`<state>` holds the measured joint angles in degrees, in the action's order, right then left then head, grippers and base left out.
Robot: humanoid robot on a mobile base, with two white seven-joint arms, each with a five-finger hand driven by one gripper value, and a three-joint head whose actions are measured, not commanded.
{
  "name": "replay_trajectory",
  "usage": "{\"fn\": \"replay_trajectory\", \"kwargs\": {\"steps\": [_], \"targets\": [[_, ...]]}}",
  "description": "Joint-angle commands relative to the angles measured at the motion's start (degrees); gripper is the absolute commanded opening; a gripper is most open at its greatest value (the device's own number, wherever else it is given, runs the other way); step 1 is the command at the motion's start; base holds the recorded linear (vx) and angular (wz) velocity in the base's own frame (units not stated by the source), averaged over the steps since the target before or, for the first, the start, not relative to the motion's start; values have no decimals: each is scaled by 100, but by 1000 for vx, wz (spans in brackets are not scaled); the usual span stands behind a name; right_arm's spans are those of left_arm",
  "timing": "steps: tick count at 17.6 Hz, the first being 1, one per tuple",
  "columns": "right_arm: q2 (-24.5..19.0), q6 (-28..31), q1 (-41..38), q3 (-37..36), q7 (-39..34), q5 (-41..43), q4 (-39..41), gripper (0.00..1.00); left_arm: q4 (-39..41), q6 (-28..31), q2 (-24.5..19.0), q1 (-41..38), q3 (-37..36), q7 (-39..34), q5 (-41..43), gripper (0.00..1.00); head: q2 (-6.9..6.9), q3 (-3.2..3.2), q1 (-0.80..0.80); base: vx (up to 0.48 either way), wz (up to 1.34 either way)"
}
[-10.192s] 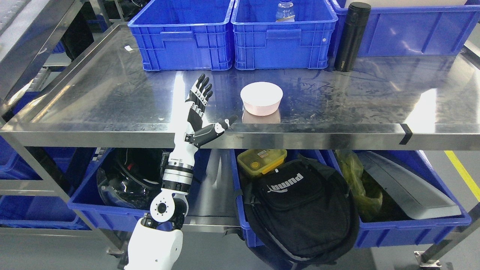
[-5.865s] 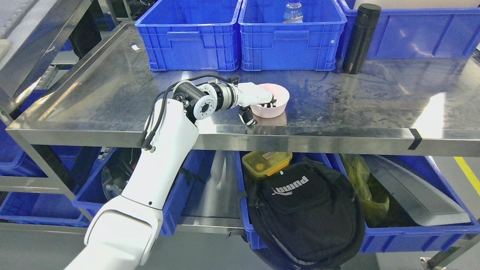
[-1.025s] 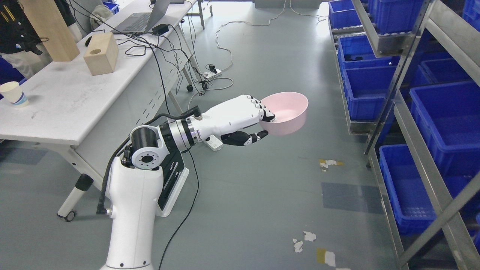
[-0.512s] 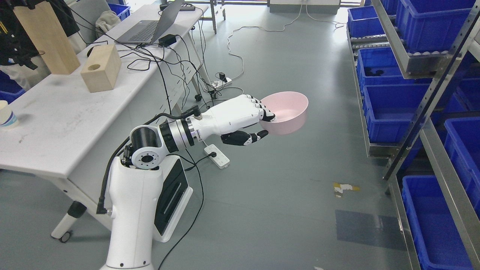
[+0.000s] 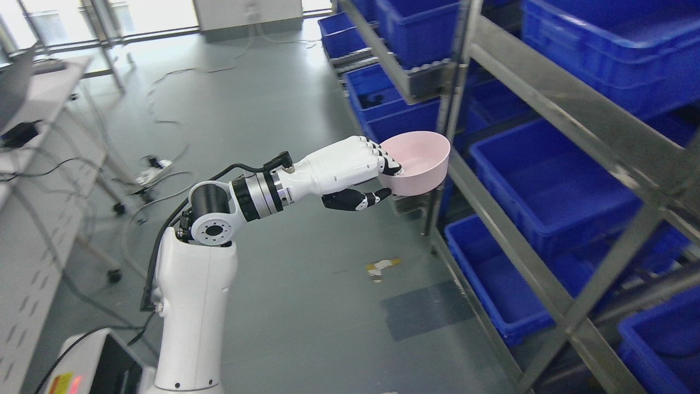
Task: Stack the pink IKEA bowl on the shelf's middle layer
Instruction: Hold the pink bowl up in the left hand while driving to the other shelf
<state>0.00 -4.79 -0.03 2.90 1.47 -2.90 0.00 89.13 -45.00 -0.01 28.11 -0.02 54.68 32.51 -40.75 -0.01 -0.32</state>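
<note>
- The left hand [image 5: 350,169] reaches out toward three o'clock, its arm rising from the bottom edge left of centre.
- Its fingers [image 5: 383,158] hook over the near rim and into the pink bowl [image 5: 418,164], thumb tucked beneath, so the bowl is clamped and carried in the air, mouth up.
- The bowl hangs just in front of a metal shelf rack [image 5: 547,109], which runs from twelve o'clock down to five.
- Blue bins [image 5: 541,186] fill the rack's levels.
- At nine o'clock a white table [image 5: 38,180] sits, with cables [image 5: 158,164] trailing over the grey floor [image 5: 306,284].
- No right hand shows.
</note>
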Motion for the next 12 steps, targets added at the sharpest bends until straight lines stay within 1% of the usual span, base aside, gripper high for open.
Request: {"fn": "replay_trajectory", "kwargs": {"steps": [1,3,4,5,8,12], "targets": [[100,5,-120,0,2,0,100,100,70,0,-99,150,-340,-62,-218,2,0,0,0,84,-1468],[100,5,-120,0,2,0,100,100,122,0,-99,692,-446,-168,-359,2,0,0,0,72,-1517],[100,5,-120,0,2,0,100,100,123,0,-99,1078,-403,-160,-429,2,0,0,0,40,-1465],[100,5,-120,0,2,0,100,100,114,0,-99,1291,-359,-159,-439,2,0,0,0,40,-1465],[100,5,-120,0,2,0,100,100,53,0,-99,1521,-253,-107,-387,2,0,0,0,-4,-1294],[100,5,-120,0,2,0,100,100,-351,0,-99,1767,388,59,464,2,0,0,0,-8,-1217]]}}
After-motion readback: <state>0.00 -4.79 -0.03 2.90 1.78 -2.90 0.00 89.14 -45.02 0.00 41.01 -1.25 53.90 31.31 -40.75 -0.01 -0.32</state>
